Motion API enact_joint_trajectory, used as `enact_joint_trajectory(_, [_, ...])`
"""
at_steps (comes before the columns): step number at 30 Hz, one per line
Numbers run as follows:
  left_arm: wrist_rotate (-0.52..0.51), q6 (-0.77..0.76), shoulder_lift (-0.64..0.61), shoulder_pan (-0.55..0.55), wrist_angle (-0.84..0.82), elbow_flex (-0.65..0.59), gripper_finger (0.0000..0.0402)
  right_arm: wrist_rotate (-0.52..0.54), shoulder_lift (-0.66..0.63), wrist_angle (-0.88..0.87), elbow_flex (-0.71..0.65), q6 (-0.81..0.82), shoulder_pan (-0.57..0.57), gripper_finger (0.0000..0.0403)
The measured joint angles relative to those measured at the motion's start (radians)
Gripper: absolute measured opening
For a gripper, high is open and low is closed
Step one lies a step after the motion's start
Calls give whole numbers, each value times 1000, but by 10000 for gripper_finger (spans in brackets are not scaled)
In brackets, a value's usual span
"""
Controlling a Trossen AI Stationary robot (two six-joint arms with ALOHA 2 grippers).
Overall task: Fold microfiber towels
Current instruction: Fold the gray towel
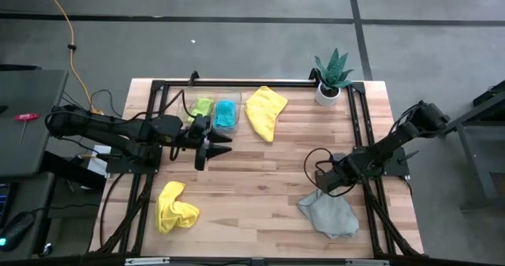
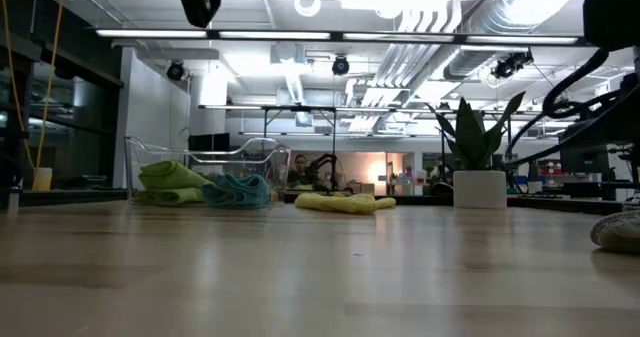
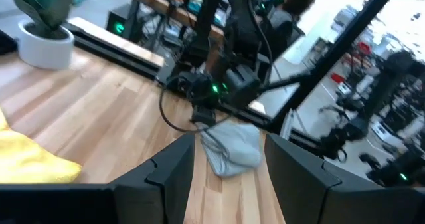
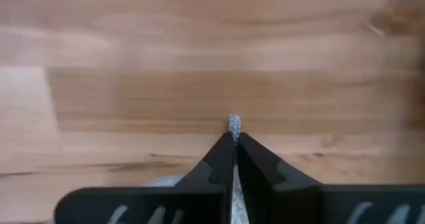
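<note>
Pinched in the right gripper [image 4: 234, 139], whose jaws are closing on its edge, the grey towel [image 1: 330, 212] is lying on the desk [image 1: 260, 171]. Left gripper [image 1: 211, 149] is hovering with jaws open beside the clear tray [image 1: 215, 100].

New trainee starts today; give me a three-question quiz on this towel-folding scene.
1. True or false: the right tool is shut on the grey towel.
2. Which towels lie in the clear tray? A) two yellow B) green and teal C) grey and yellow
3. Fill in: the left tool is ___, above bare table.

Key: 1 true; 2 B, the green towel and teal towel; 3 open.
</note>
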Motion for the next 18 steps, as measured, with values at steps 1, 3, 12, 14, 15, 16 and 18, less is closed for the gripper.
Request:
enact_joint_trajectory(1, [-14, 0, 0, 0, 9, 0, 172, 15, -5, -12, 8, -7, 0, 12])
enact_joint_trajectory(3, [-31, 1, 0, 1, 22, 0, 172, 74, -19, -51, 46, -36, 0, 6])
enact_joint_trajectory(12, [-64, 3, 8, 0, 29, 0, 172, 506, -65, -149, 399, -435, -37, 1])
enact_joint_trajectory(14, [-68, 3, 19, 1, 32, 1, 172, 526, -65, -94, 471, -604, -64, 1])
enact_joint_trajectory(15, [-70, 3, 21, 2, 35, 0, 172, 531, -65, -45, 501, -705, -77, 1])
enact_joint_trajectory(16, [-73, 3, 23, 3, 46, 0, 172, 532, -65, 12, 527, -804, -88, 1])
enact_joint_trajectory(18, [-76, 3, 34, 8, 62, 2, 172, 519, -65, 138, 565, -999, -109, 1])
